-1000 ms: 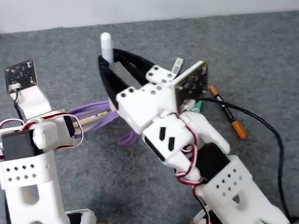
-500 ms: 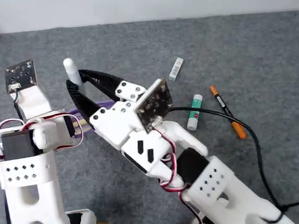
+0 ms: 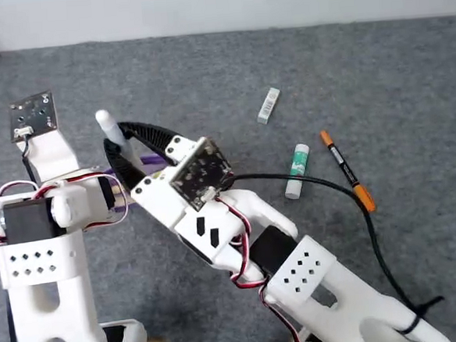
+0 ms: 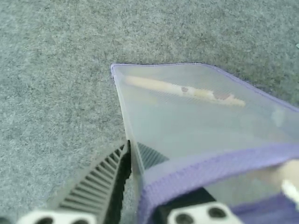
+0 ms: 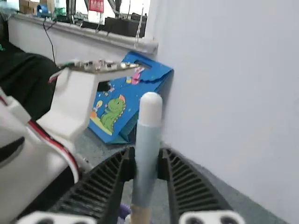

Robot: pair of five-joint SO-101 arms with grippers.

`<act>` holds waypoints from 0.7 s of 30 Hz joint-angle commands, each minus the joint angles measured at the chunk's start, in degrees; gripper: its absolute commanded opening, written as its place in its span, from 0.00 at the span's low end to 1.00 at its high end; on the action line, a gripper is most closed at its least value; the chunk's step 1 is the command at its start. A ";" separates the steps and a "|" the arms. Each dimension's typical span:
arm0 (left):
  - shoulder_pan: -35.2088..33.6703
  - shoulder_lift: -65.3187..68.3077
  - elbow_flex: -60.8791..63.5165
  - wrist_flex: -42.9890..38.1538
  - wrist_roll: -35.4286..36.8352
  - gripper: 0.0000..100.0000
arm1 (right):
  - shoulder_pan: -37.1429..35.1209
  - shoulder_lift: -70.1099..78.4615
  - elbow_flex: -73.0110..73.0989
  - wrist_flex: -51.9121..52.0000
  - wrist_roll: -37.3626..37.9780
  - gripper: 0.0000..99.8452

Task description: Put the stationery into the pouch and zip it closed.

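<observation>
Your left gripper (image 4: 133, 163) pinches the pouch (image 4: 196, 126) rim — pencil (image 4: 182, 90) inside. Right gripper (image 5: 145, 161) clamps a marker (image 5: 150, 112) upright beside it. Glue stick (image 3: 296, 170), orange pen (image 3: 345, 169), white block (image 3: 267, 105) lie on the mat (image 3: 409, 72) — zip not done.

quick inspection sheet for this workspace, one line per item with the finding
surface: grey mat, flat.
job's things: purple pouch with a pale stick inside; blue pen with a white cap, held above the mat; glue stick, orange pen and white block, maybe an eraser, lying loose on the mat.
clutter: nothing seen.
hands: left hand shut on the pouch's edge; right hand shut on the blue pen.
cables: black cable trails across the mat, passing over the glue stick.
surroundings: white wall; blue dinosaur bag beside it.
</observation>
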 commanded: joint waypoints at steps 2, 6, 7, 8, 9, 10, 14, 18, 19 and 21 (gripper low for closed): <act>-0.09 0.18 -1.63 0.09 0.70 0.01 | -0.13 -3.82 -0.79 4.44 0.70 0.19; -0.09 0.00 -1.54 0.09 0.70 0.01 | 1.27 -6.55 -2.81 9.54 0.53 0.09; -0.09 0.00 -1.54 0.18 0.70 0.01 | 2.07 -7.16 -3.87 11.56 0.53 0.07; -0.09 0.00 -1.54 0.18 0.70 0.01 | 3.38 -7.69 -5.10 14.02 0.53 0.04; -0.09 0.00 -1.54 0.26 0.70 0.01 | 5.32 -8.04 -6.51 16.84 0.18 0.02; -0.09 0.00 -1.54 0.35 0.70 0.01 | 7.69 -8.31 -7.91 19.74 -1.05 0.01; -0.26 0.00 -1.54 0.44 0.70 0.01 | 21.58 -7.52 -13.10 30.46 -11.08 0.02; -0.18 0.00 -1.54 0.18 0.70 0.01 | 34.15 -4.26 -14.86 40.13 -17.76 0.03; -0.18 0.00 -1.54 0.18 0.70 0.01 | 36.62 -3.30 -14.86 42.51 -18.64 0.03; -0.18 0.00 -1.54 0.44 0.70 0.01 | 40.04 -0.75 -14.51 46.64 -19.16 0.03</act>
